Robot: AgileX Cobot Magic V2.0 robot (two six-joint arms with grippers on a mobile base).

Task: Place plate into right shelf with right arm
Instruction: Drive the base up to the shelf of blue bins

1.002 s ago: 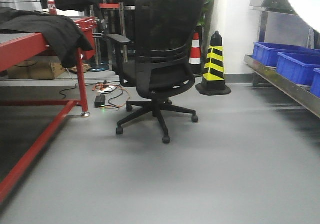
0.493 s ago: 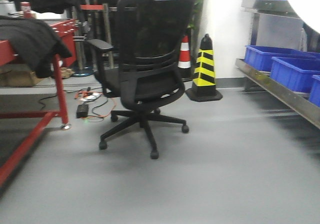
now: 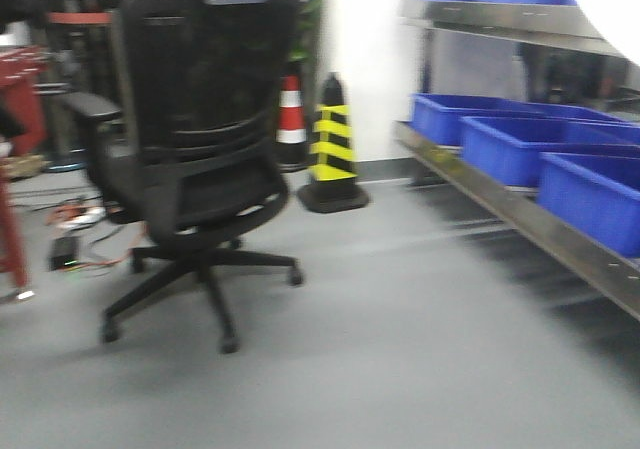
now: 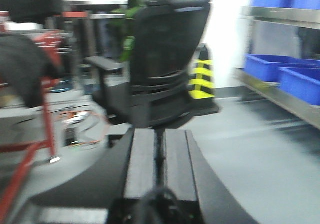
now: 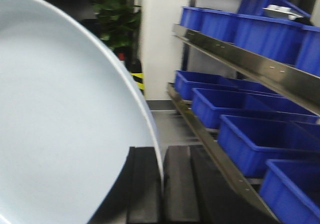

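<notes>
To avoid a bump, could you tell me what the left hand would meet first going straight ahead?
Probably the black office chair, whose seat and back stand right in front of the left hand; blur leaves the distance unclear.

White plate (image 5: 65,124) — on edge, near shelf (image 5: 235,59)

office chair (image 3: 200,159), cone (image 3: 332,149) stand left; open floor (image 3: 420,349) along right shelf (image 3: 500,207); bins (image 3: 505,149) fill tier.

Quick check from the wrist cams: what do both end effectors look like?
Left end effector: two flat, matte black rectangular fingers on a broad, flared black base. Right end effector: matching flat black fingers. No markings show; blur hides finer detail.
</notes>
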